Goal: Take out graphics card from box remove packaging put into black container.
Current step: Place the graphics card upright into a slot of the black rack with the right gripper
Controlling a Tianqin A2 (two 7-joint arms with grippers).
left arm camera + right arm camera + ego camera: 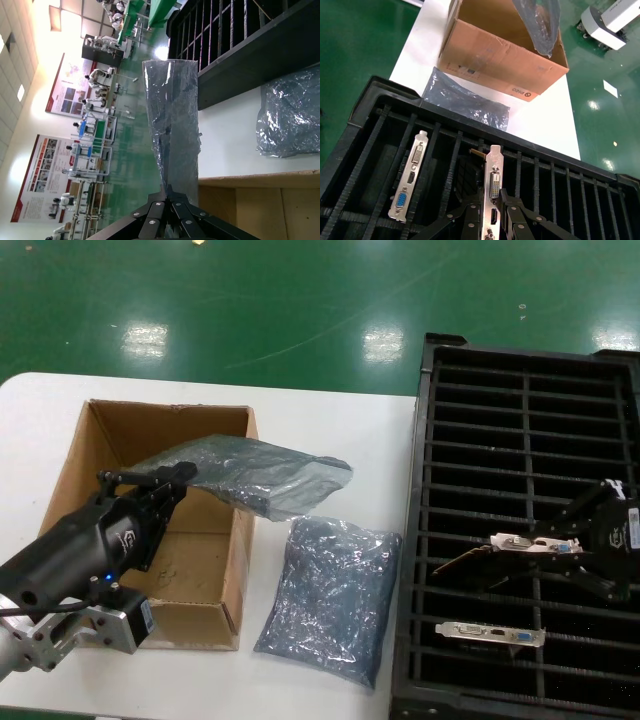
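Silver bracket first: my right gripper (492,220) is clamped on the graphics card (525,546) over the black container (430,540), near its right edge. The card's long axis runs along the slots; it looks tilted, I think. My left gripper (150,480) pinches the packaging (262,473) above the box (225,580).

left gripper (178,480): black, blue LED, silver bracket | right gripper (560,540): black linkage, white logo
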